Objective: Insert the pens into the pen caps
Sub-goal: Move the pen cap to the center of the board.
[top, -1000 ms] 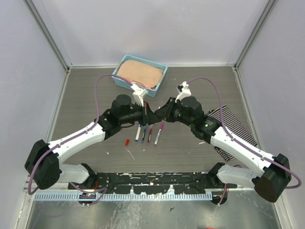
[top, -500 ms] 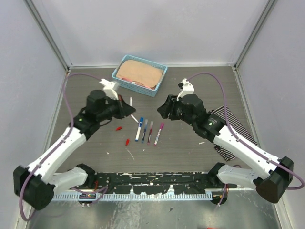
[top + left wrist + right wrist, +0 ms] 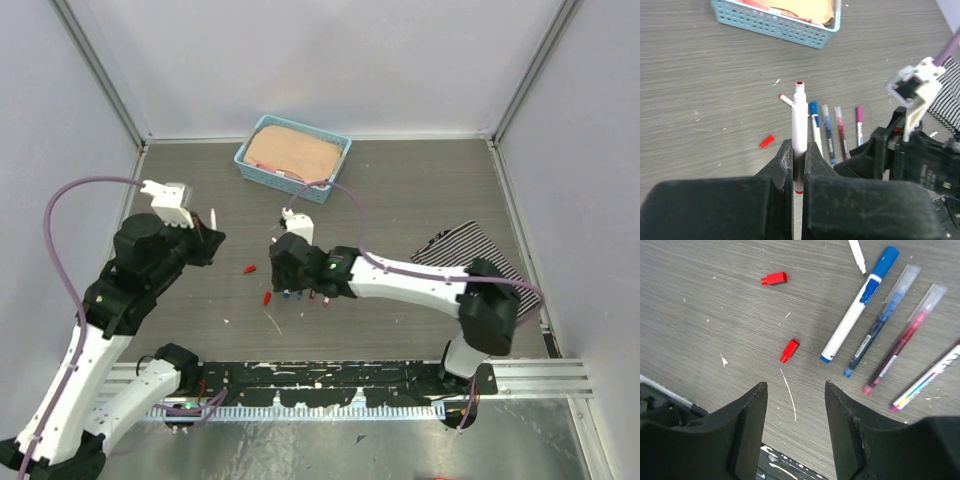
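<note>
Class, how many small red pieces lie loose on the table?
2. One red piece lies apart, farther from the arms' bases; the other sits near the blue-capped pen's end. More may hide beneath the right arm.

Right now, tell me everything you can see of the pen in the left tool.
The pen is a slim white barrel, plastic by its look, with a red tip at the far end and a red band at the near end. The left tool is shut on its lower half, holding it above the table, clear of everything else.
</note>
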You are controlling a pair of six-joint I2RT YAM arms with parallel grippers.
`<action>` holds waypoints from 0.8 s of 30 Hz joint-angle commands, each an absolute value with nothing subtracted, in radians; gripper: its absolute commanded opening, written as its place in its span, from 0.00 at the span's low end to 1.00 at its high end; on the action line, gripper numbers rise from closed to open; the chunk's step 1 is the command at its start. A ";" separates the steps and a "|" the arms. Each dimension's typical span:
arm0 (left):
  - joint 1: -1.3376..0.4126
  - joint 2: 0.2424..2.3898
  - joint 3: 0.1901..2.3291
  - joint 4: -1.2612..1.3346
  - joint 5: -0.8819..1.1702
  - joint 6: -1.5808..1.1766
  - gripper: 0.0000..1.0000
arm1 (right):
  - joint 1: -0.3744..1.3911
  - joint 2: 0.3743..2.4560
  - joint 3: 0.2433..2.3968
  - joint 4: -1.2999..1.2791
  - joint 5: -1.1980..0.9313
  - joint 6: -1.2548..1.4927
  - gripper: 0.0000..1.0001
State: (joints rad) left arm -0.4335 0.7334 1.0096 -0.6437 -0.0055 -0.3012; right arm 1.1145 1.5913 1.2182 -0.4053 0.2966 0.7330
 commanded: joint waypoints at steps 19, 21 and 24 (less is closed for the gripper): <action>-0.528 0.522 0.939 -0.782 -0.227 -0.246 0.00 | 1.192 2.111 1.707 -0.760 0.419 1.030 0.48; -0.535 0.520 0.936 -0.783 -0.231 -0.246 0.00 | 1.192 2.119 1.705 -0.759 0.420 1.033 0.48; -0.547 0.520 0.936 -0.781 -0.232 -0.247 0.00 | 1.191 2.129 1.708 -0.752 0.419 1.032 0.47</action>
State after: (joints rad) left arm -0.5323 0.5308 0.9443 -0.7845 -0.2127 -0.2546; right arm 1.1904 2.1300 1.6630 -0.7353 0.3809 1.0023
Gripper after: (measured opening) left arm 0.047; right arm 0.475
